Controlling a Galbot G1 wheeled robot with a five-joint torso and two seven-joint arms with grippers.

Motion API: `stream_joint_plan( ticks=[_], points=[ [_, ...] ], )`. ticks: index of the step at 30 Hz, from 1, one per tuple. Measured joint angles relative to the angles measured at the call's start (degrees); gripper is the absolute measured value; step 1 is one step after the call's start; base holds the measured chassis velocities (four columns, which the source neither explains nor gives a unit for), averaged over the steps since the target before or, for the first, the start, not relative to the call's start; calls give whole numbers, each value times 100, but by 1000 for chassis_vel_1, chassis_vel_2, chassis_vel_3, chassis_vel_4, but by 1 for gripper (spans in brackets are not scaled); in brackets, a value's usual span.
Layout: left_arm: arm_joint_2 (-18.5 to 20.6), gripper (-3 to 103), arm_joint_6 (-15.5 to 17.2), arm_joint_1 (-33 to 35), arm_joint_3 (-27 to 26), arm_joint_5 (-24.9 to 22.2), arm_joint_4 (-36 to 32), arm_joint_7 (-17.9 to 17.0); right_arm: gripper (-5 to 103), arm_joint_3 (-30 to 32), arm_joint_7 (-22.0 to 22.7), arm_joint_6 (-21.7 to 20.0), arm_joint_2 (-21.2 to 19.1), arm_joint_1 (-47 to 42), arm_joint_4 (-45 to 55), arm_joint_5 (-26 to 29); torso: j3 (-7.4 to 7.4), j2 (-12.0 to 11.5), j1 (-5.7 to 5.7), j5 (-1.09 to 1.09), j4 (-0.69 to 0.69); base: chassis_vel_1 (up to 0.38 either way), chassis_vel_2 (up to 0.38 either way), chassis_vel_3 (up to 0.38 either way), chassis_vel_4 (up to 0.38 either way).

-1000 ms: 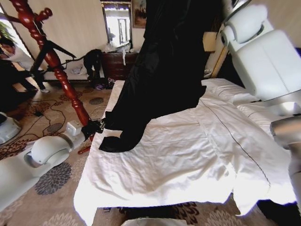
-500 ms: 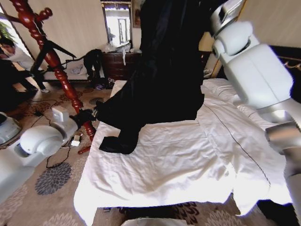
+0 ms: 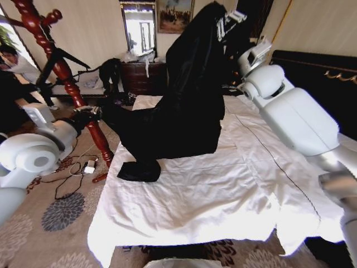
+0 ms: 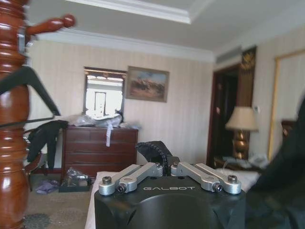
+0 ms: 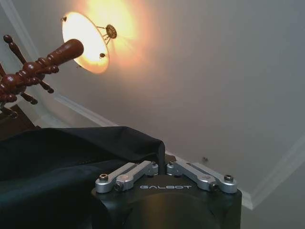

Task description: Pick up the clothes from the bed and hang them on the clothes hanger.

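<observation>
The clothes point(image 3: 184, 106), a large black garment, hang over the white bed point(image 3: 223, 190), and one sleeve end point(image 3: 139, 170) rests on the duvet. High up at the garment's top, my right gripper point(image 3: 227, 22) is shut on the fabric point(image 5: 71, 162), as the right wrist view point(image 5: 161, 167) shows. My left gripper point(image 3: 93, 111) is shut on a lower edge of the garment point(image 4: 155, 150) beside the bed's left side, close to the red-brown clothes hanger point(image 3: 56, 67). Its pole point(image 4: 13, 133) stands just beside the left gripper point(image 4: 164, 164), and its knobbed top point(image 5: 43, 69) is far to the left of the right one.
A black hanger point(image 3: 67, 56) hangs on the stand. Cables and a small white box point(image 3: 89, 166) lie on the patterned carpet at its foot. A dark dresser point(image 3: 142, 75) and a chair with dark clothes point(image 3: 109, 72) stand at the back wall. The black headboard point(image 3: 318, 72) is at right.
My right arm has swung down, bringing the garment's top into view. My left gripper has pulled the lower edge back and leftwards, up against the stand's pole.
</observation>
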Motion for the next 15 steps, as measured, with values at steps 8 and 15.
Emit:
stream_joint_plan(
  ticks=[8, 15],
  points=[
    [83, 2, 0, 53, -733, -410, 132, -52, 2, 154, 171, -121, -139, -246, 255, 364, 0, 0, 0, 0, 2, 0, 0, 0, 0],
    [353, 2, -29, 38, -1059, -638, 210, -23, 2, 236, 440, -469, -232, -530, 1145, 2122, 0, 0, 0, -2, 3, 0, 0, 0, 0]
  ],
)
